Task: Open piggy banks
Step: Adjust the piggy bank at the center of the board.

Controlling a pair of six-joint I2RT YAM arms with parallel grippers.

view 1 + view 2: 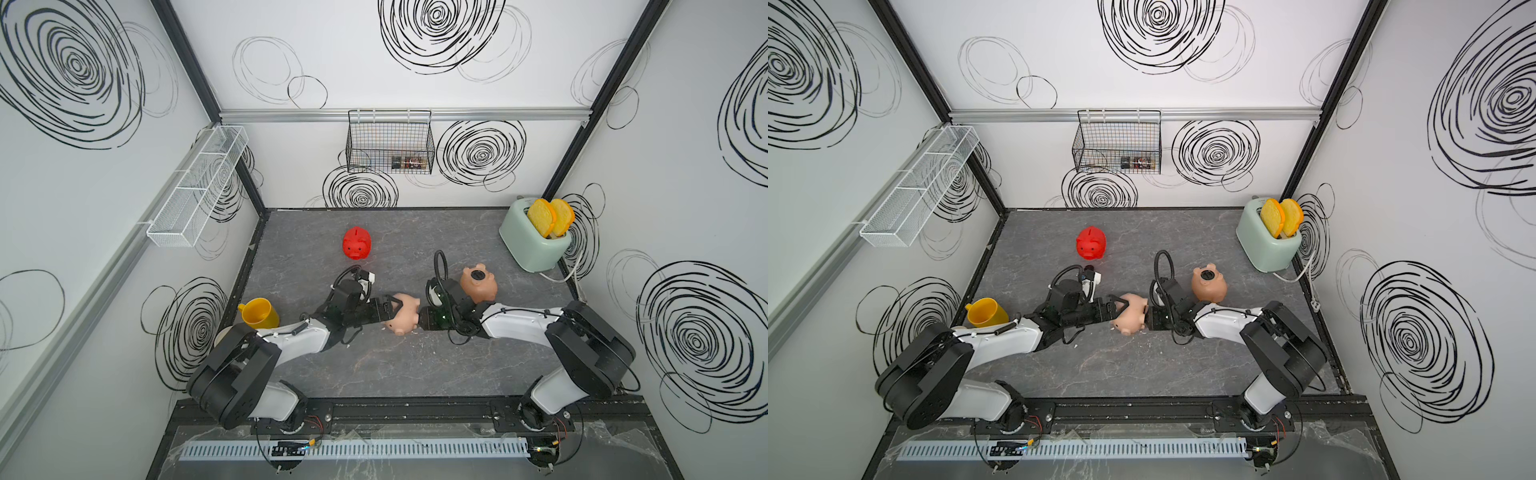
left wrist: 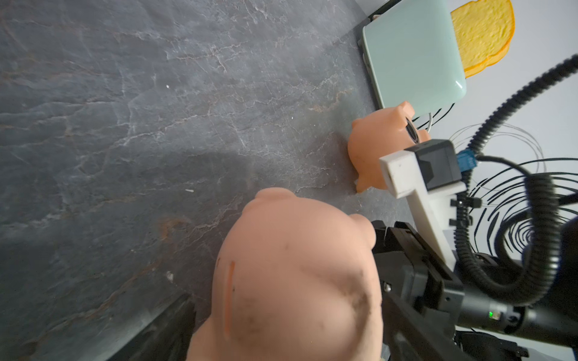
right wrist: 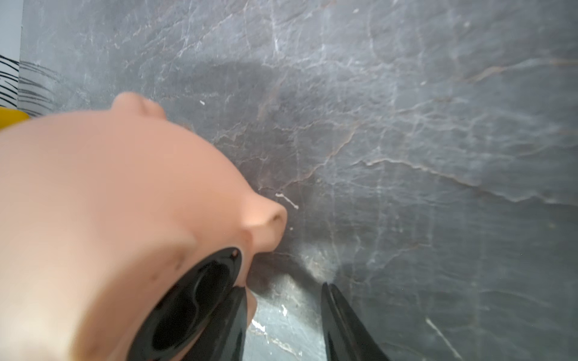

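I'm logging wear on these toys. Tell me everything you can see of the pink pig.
The pink pig is smooth pale-pink plastic, round-bodied, with stubby legs and a snout. It is tipped sideways mid-table, snout toward the near edge. Its back, with a coin slot and dark scuffs, faces the left gripper, whose jaws clasp it. Its belly, round black plug still in, faces the right gripper; one finger lies against the plug. Whether the pig rests on the table is unclear.

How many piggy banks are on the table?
3. The red pig stands at the back; the pink pig is between left gripper and right gripper; the tan pig lies belly-up near the toaster.
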